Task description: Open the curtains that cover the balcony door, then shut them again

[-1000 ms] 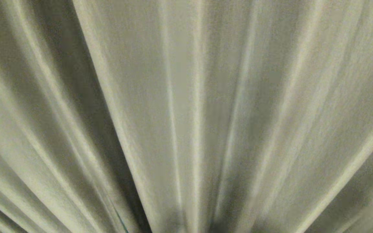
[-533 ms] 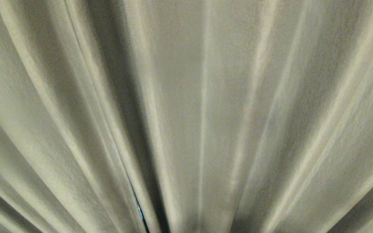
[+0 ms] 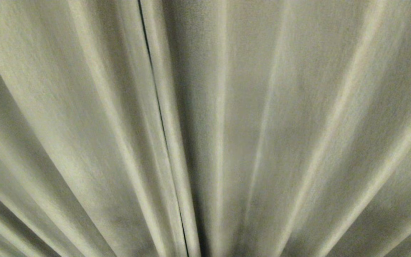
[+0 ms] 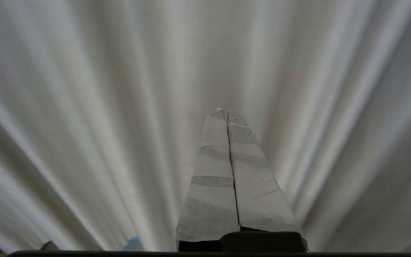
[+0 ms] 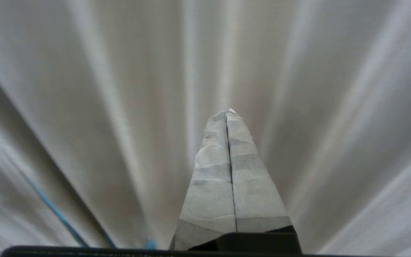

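Balcony door: hidden behind the curtains (image 3: 262, 125) in all views.
Curtain extent: top, hem and sides cut off by every edge (folds only).
Dark slit (image 3: 159, 117): too thin to tell what lies behind.
Cloth weave: blurred, head view.
Blue streak (image 5: 54, 210): identity unclear, runs off the edge.

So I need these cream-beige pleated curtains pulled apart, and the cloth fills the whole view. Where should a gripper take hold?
Probably at the hemmed vertical edge beside the thin dark slit where the two cream-beige pleated curtains meet. It is the only free edge showing; the rest is unbroken folds. Come at it from in front, fingers astride the hem. Both the left gripper and right gripper are shut, so one must open first.
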Controlling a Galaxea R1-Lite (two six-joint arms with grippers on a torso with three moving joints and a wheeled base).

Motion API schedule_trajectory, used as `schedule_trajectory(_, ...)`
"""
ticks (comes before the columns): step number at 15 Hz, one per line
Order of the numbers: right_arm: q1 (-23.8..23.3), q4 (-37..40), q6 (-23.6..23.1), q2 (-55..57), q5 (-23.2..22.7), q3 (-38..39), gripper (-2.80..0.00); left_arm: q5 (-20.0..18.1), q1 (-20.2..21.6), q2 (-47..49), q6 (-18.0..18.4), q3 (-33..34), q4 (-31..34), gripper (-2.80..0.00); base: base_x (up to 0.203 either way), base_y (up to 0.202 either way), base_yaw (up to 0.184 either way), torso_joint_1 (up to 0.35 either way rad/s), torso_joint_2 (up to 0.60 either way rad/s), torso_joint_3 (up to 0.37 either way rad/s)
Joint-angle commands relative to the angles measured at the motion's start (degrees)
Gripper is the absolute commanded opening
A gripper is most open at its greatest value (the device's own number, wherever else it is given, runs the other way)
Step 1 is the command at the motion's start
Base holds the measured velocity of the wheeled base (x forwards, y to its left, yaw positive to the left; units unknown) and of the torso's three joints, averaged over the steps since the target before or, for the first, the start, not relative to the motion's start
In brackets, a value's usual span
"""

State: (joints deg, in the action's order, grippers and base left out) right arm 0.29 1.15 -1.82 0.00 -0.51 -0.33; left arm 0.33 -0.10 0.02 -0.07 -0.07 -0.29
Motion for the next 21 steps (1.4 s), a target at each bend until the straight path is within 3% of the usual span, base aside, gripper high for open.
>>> schedule_trajectory(1,-0.03,0.0,-0.03,0.0,-0.02,0.07,-2.8,0.02,0.01,-0.02,-0.01,-0.01,-0.06,-2.8,0.0,0.192,-0.001,0.0,0.0,0.003)
schedule_trajectory(9,0.06,0.0,-0.03,0.0,-0.02,-0.02,-2.8,0.1,0.01,-0.02,-0.01,-0.01,-0.06,-2.8,0.0,0.179,0.001,0.002,0.0,0.002)
schedule_trajectory(21,0.05,0.0,-0.03,0.0,-0.02,0.06,-2.8,0.02,0.01,-0.02,-0.01,-0.01,-0.06,-2.8,0.0,0.004,0.0,0.001,0.0,0.0)
